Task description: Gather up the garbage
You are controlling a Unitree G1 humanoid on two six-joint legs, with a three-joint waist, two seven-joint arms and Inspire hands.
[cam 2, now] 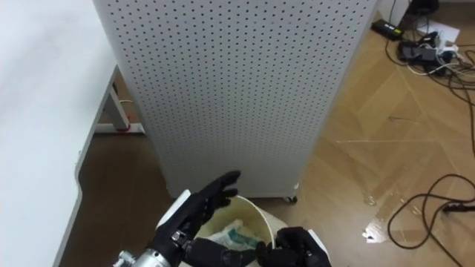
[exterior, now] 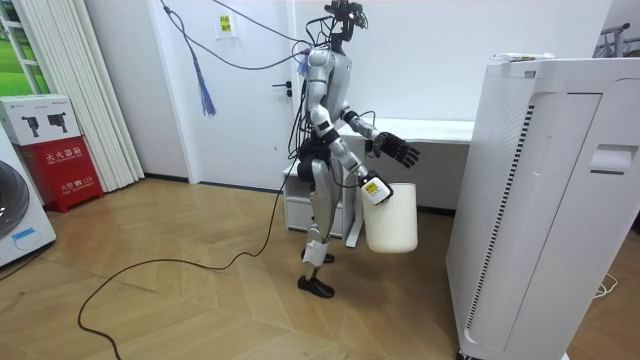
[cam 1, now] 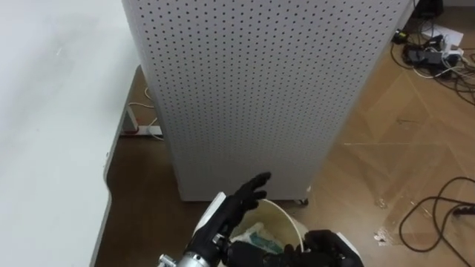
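The humanoid stands on a wooden floor (cam 1: pixel 401 148) between a white table (cam 1: pixel 52 111) and a tall perforated white cabinet (cam 1: pixel 252 89), facing the cabinet's side. Its right hand (cam 2: pixel 293 251) is curled over the rim of a white bucket (exterior: pixel 392 222); in the room view the bucket hangs low beside its hip, carried there, it seems, so that anything collected can go straight in. Crumpled garbage (cam 2: pixel 234 236), pale with a teal patch, lies inside the bucket below the rim. The left hand (cam 1: pixel 239 204) reaches forward over the bucket's mouth, fingers straight and spread, holding nothing; judged from that pose, it is free for the next pickup. The bucket's far rim sits near the foot of the cabinet; loose cables (cam 1: pixel 434 52) lie well apart on the floor to the robot's right. Whether a pale fleck (cam 1: pixel 382 237) on the boards to the right is litter cannot be told; reaching it would likely call for a turn away from the cabinet, with the bucket kept level so the contents do not spill.
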